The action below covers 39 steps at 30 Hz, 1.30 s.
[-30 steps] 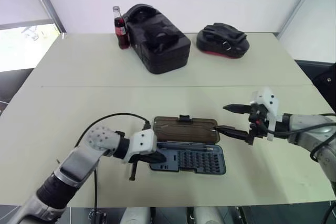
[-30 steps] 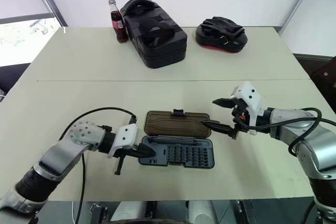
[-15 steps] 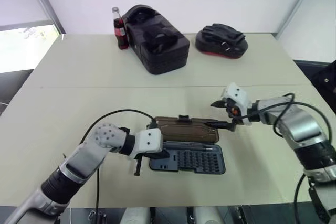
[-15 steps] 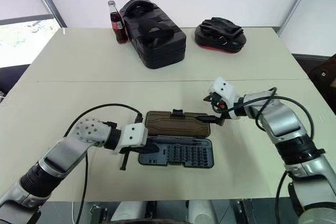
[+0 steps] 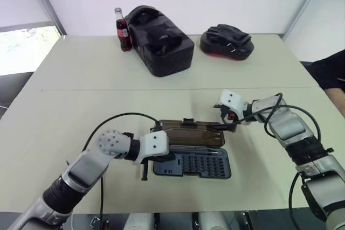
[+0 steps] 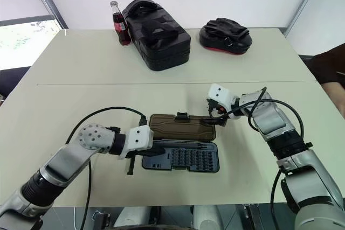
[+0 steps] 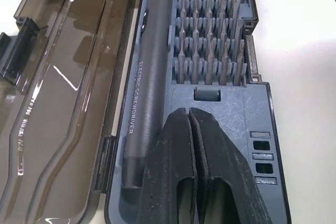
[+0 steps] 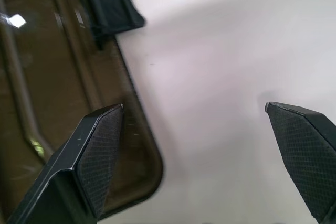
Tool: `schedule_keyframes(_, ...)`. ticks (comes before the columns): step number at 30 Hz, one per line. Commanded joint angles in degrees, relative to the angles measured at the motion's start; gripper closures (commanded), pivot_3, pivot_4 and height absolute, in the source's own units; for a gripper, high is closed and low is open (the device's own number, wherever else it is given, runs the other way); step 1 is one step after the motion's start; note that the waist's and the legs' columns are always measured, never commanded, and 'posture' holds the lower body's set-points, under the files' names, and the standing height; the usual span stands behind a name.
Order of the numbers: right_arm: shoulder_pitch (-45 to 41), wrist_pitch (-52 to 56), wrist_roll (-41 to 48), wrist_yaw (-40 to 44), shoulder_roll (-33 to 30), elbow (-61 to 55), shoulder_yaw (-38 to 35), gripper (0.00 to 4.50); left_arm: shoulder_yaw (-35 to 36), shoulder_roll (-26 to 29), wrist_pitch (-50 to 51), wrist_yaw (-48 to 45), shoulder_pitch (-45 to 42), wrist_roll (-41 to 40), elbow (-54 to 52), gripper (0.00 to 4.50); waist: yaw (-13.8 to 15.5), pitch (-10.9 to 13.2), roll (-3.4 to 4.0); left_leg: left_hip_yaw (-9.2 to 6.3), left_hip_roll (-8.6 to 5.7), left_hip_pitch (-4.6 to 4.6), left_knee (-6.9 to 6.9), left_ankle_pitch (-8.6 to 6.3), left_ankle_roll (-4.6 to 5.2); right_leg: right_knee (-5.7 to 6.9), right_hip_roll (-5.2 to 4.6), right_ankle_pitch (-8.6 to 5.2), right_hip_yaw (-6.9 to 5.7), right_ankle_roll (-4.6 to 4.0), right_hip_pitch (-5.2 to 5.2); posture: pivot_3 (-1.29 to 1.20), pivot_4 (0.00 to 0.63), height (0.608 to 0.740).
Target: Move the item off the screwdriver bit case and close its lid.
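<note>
I find the screwdriver bit case (image 5: 192, 154) lying open near the desk's (image 5: 81, 79) front edge, its lid (image 5: 191, 134) folded flat toward the far edge. My left hand (image 7: 191, 145) is clenched with nothing in it, its fingers pressed together and resting on the tray's blank end panel beside the grey screwdriver (image 7: 148, 72). My right hand (image 8: 197, 156) is released, fingers wide, one over the lid's right-hand corner and the other over bare desk. I cannot make out the item.
</note>
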Motion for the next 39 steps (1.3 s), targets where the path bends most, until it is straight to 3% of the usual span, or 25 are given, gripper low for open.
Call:
schedule_keyframes(1, 0.7, 0.3, -3.3, -0.3, -0.1, 1.2, 1.0, 0.25, -1.2, 0.5, 1.4, 0.5, 0.8, 0.9, 1.3, 4.48, 0.0, 0.0, 0.00, -0.01, 0.00, 0.02, 0.00, 0.00, 0.00, -0.01, 0.00, 0.00, 0.00, 0.00, 0.02, 0.00, 0.150, 0.740)
schedule_keyframes(4, 2.0, 0.6, -3.3, 0.4, 0.0, -0.4, 1.3, 1.29, -1.2, 0.3, 1.0, 0.4, 0.5, 0.9, 1.9, 4.50, -0.1, 0.0, -0.01, -0.01, 0.00, 0.10, 0.00, 0.00, 0.00, -0.02, 0.00, 0.00, 0.00, -0.01, 0.11, 0.00, 0.150, 0.740)
schedule_keyframes(10, 4.1, 1.8, -3.1, 1.4, -0.1, -3.2, 1.1, 4.31, -0.8, 0.2, 0.7, 0.3, 0.1, 0.7, 2.6, 4.50, -0.8, 0.0, -0.03, -0.02, 0.01, 0.56, -0.01, 0.00, 0.00, -0.04, -0.02, -0.02, 0.01, -0.03, 0.55, 0.00, 0.150, 0.740)
schedule_keyframes(13, 4.9, 1.6, -3.9, 1.9, -0.3, -4.0, 1.5, 4.42, -0.7, 0.2, 0.7, 0.4, 0.1, 0.6, 2.7, 4.50, -0.8, -0.1, -0.24, -0.05, 0.04, 0.91, -0.15, 0.00, 0.00, -0.09, 0.01, -0.04, -0.01, -0.05, 0.80, 0.00, 0.150, 0.740)
schedule_keyframes(39, 4.5, -4.7, -7.7, 4.7, 1.9, 3.3, 3.6, 4.42, -0.4, 0.2, 1.4, 1.3, 1.0, -0.7, 1.9, 4.50, -0.8, -0.5, -0.68, -0.08, 0.10, 0.98, -0.33, -0.01, -0.01, -0.18, -0.10, -0.09, 0.00, -0.13, 0.79, 0.00, 0.150, 0.740)
